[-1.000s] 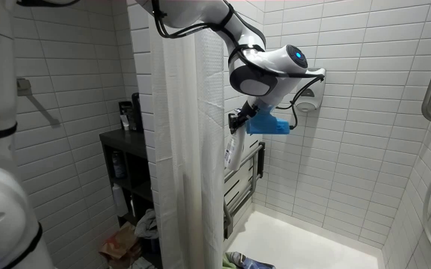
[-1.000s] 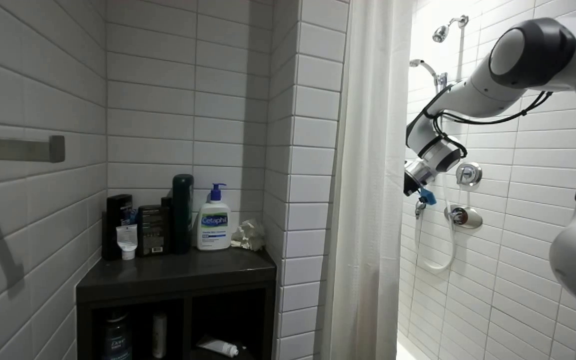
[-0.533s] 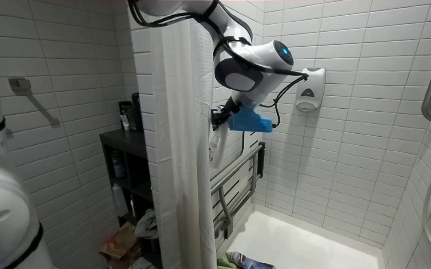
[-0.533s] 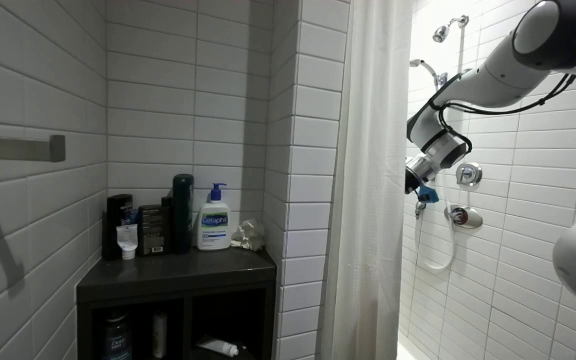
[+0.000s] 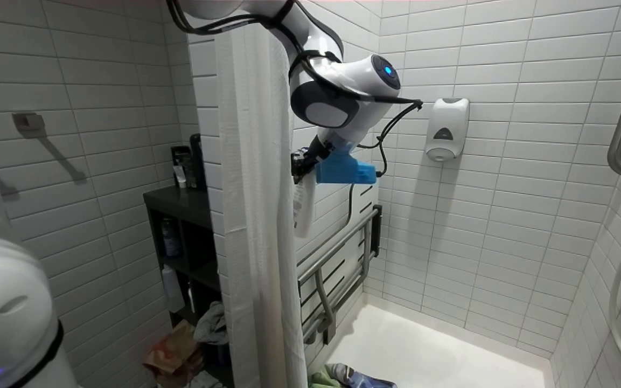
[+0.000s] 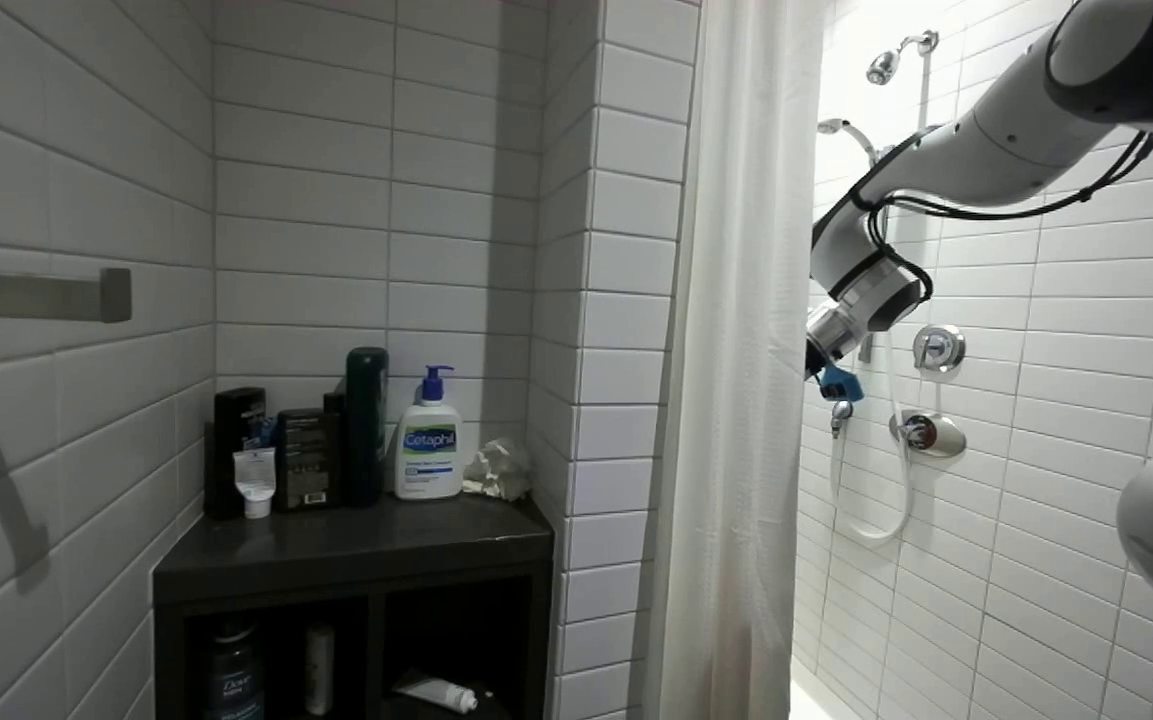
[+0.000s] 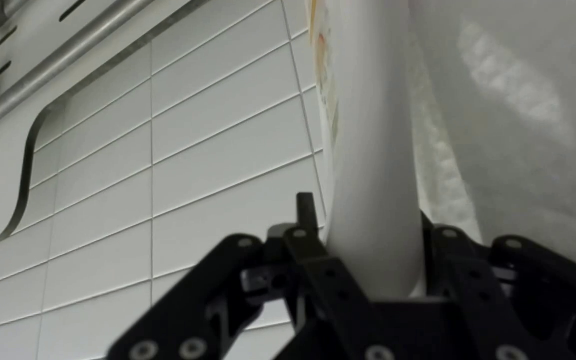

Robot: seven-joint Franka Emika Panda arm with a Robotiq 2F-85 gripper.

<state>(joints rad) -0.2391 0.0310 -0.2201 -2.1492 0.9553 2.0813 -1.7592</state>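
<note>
Black two-fingered gripper (image 7: pixel 367 220), jaws partway apart, gripping both sides of a white labelled bottle (image 7: pixel 377 125), bottle hanging below it, just beside the pale shower curtain (image 7: pixel 542 175), tiled wall (image 7: pixel 218 125) behind

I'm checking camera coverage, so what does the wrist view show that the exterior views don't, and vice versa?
Only wrist view: fingers of the hand on both sides of the white bottle.
Only exterior: the dark shelf unit in both exterior views; the wall dispenser and Cetaphil bottle, each in an exterior view.
Shared: the curtain, tiled wall and, in an exterior view, the white bottle and slotted panel.
</note>
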